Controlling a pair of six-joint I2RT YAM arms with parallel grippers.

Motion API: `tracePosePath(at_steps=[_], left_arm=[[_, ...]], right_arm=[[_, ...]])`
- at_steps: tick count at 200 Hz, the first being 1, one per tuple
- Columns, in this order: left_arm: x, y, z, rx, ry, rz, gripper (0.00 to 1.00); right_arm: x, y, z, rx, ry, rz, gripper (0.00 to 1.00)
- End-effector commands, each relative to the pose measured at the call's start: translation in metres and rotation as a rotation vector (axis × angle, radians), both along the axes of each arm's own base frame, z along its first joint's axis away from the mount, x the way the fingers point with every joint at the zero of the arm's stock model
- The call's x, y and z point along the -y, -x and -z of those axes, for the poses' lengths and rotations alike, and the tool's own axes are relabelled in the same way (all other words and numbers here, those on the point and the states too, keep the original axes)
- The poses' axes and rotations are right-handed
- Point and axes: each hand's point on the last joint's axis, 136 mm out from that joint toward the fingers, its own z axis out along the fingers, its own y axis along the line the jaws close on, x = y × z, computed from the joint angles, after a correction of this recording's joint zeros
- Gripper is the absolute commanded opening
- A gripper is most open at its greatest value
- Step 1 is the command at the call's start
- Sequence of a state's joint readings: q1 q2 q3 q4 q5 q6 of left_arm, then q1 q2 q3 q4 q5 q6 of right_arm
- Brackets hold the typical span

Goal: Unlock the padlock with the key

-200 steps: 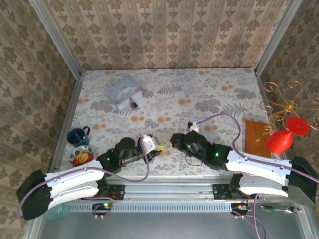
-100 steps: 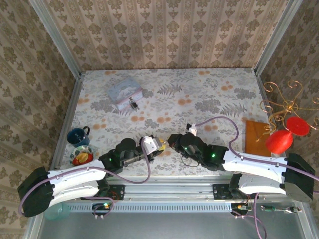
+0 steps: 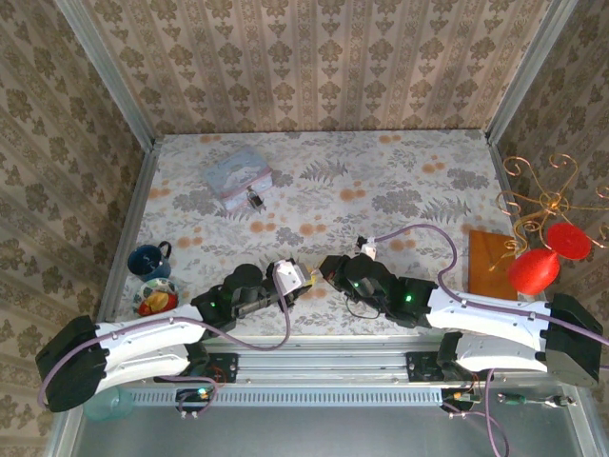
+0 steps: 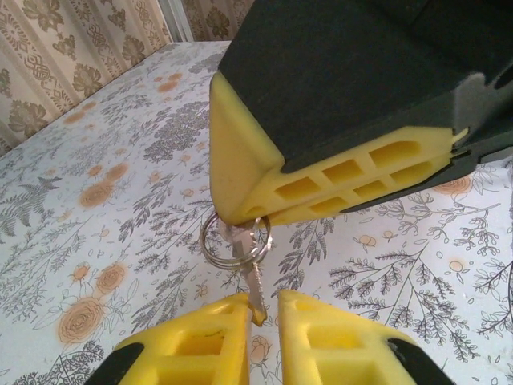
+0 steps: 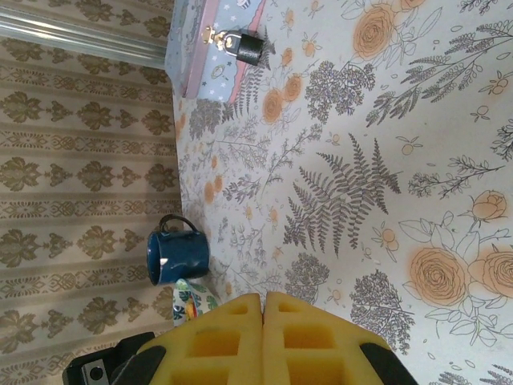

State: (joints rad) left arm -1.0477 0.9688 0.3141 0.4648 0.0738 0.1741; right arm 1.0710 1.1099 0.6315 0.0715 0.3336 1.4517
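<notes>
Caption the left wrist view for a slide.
Right gripper holds the key, its tip between the left gripper's narrowly parted fingers.

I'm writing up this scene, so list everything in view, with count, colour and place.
tin box: one, pale blue, far left of table
padlock: one, dark with silvery shackle, on the tin box's front
key: one, pale yellowish metal, between the two pincers
key ring: one, silvery, at the key's head
mug: one, dark blue, left edge
dish: one, multicoloured, just nearer than the mug
board: one, orange-brown, right edge
ornaments: two, red, on gold wire, far right
table: one, floral cloth
right pincer: yellow pads, shut on the key's head
left pincer: yellow pads, slightly apart around the key's tip
</notes>
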Motion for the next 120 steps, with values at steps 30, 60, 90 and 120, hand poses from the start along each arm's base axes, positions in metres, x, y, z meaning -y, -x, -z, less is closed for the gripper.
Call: tracePosePath(at_steps=[30, 60, 90, 120], left_arm=[[-0.001, -0.004, -0.011, 0.02, 0.037, -0.029, 0.13], [-0.001, -0.004, -0.011, 0.014, 0.041, -0.032, 0.13], [-0.001, -0.004, -0.011, 0.009, 0.036, -0.032, 0.13], [-0.001, -0.004, -0.009, 0.006, 0.032, -0.03, 0.13]], right_arm=[[0.001, -0.003, -0.002, -0.006, -0.02, 0.041, 0.0], [0.0, -0.003, 0.002, -0.022, -0.02, 0.045, 0.0], [-0.003, -0.003, 0.002, -0.029, -0.015, 0.043, 0.0], [-0.003, -0.003, 0.003, -0.033, -0.016, 0.045, 0.0]])
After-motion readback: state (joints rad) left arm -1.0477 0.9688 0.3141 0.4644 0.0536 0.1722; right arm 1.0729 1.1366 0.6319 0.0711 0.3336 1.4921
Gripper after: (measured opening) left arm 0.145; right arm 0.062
